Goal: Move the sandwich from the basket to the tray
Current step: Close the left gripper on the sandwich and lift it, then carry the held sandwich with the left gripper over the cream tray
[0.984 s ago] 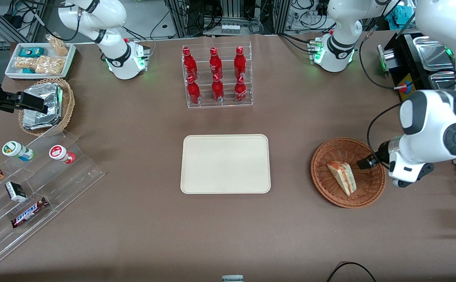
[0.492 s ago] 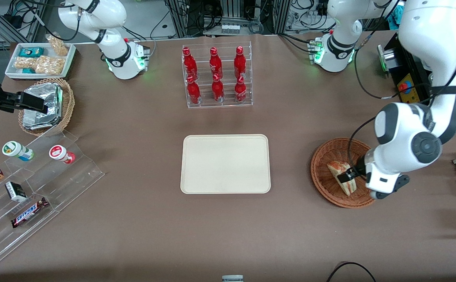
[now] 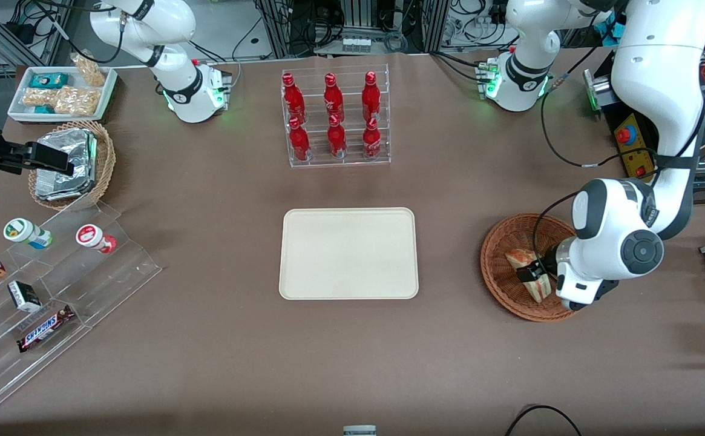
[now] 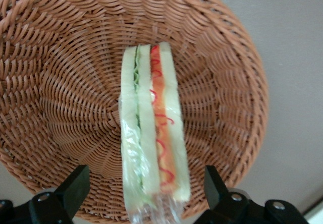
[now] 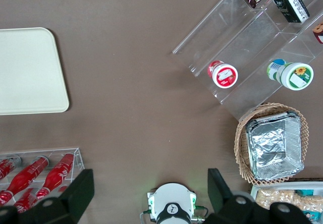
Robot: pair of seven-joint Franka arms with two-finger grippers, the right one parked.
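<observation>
The sandwich [image 3: 518, 258], a plastic-wrapped white-bread wedge with red and green filling, lies in the reddish-brown wicker basket [image 3: 497, 242] toward the working arm's end of the table. My gripper [image 3: 534, 274] is above the sandwich, still higher than the basket. In the left wrist view the sandwich [image 4: 154, 128] stands on edge in the basket [image 4: 65, 82]. My gripper [image 4: 146, 186] is open, with its black fingers still above the sandwich. The cream tray [image 3: 348, 253] lies flat at the table's middle with nothing on it.
A clear rack of red bottles [image 3: 335, 118] stands farther from the front camera than the tray. Toward the parked arm's end are a stepped acrylic shelf with snacks [image 3: 55, 290], a tan basket of foil packs [image 3: 71, 163] and a white snack tray [image 3: 62, 91].
My gripper has moved from the basket's rim at the working arm's side to above the sandwich and come down toward it. The sandwich has not moved.
</observation>
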